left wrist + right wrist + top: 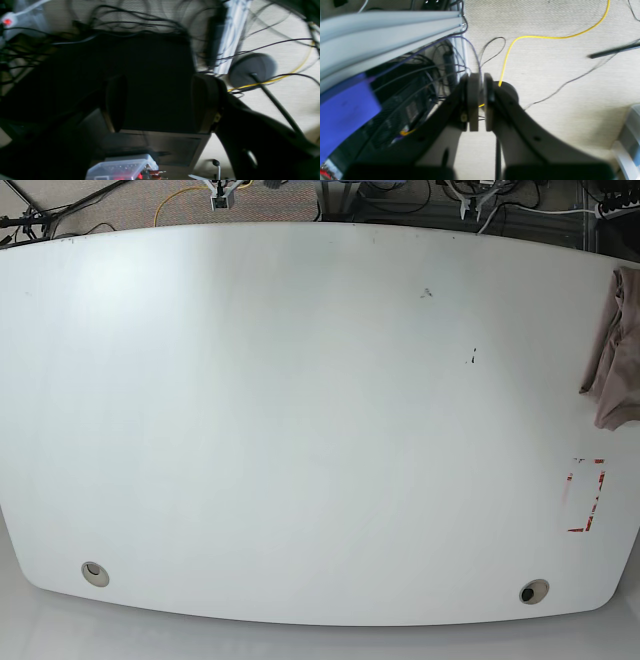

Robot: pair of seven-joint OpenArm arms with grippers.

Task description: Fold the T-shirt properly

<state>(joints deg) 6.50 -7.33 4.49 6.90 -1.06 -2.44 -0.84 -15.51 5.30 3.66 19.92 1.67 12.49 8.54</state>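
- Nearest your right wrist lens is the right gripper (480, 100): its jaws are clenched with only a sliver between the pads, grasping nothing. Beyond the jaws lies pale carpet with a yellow cable (545, 37) running behind them, and a grey aluminium rail (390, 32) off to their left.
- The left gripper (160, 102) has its jaws released, wide apart, with only a dark boxy shape beyond the gap and no cloth between them. Below the jaws sits a clear plastic box (120, 170); its contents are too blurred to name, beyond some red-tipped bits at its edge.
- On the counter (300, 410), the T-shirt (615, 350) lies folded at the far right edge, partly out of frame, with neither pair of jaws near it.
- You look to be at the end: the T-shirt is folded and set aside. Next, I judge, you must only keep both arms back, clear of the counter.
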